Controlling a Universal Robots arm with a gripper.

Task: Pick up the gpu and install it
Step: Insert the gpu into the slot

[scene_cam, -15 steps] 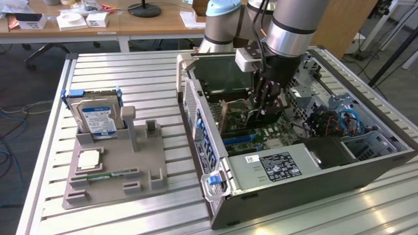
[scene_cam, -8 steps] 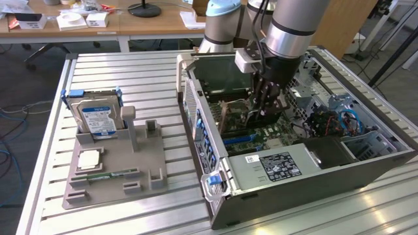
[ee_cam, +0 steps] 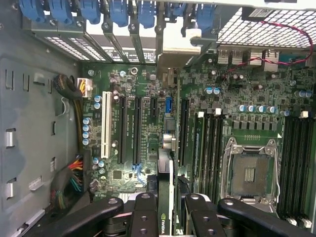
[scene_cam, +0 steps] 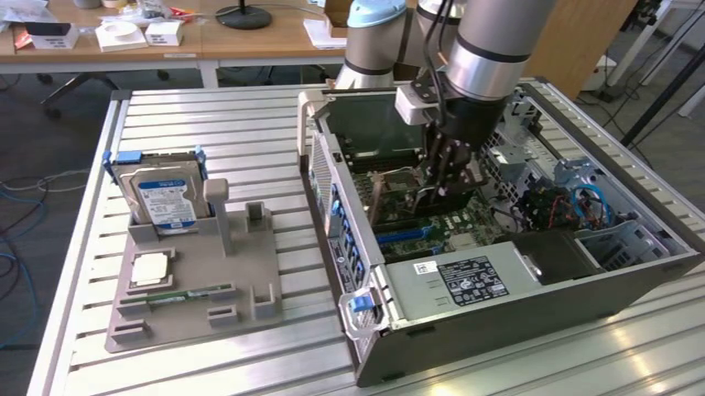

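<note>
My gripper [ee_cam: 168,217] is shut on the gpu [ee_cam: 166,165], a thin card seen edge-on with a green strip and an NVIDIA logo between the black fingers [ee_cam: 143,215]. The card runs across the green motherboard [ee_cam: 148,94] between the black expansion slots [ee_cam: 122,131], and its silver bracket [ee_cam: 173,57] reaches the case's rear wall. Whether its edge sits in a slot I cannot tell. In the exterior view the gripper [scene_cam: 447,186] hangs down inside the open computer case [scene_cam: 364,247].
A grey holder [scene_cam: 226,309] on the slatted table carries a hard drive [scene_cam: 165,196], a processor chip [scene_cam: 151,270] and a memory stick [scene_cam: 182,293]. Blue card clips [ee_cam: 118,12], cable bundles [ee_cam: 74,173], the bare processor socket [ee_cam: 249,173] and the power supply [scene_cam: 463,280] surround the card.
</note>
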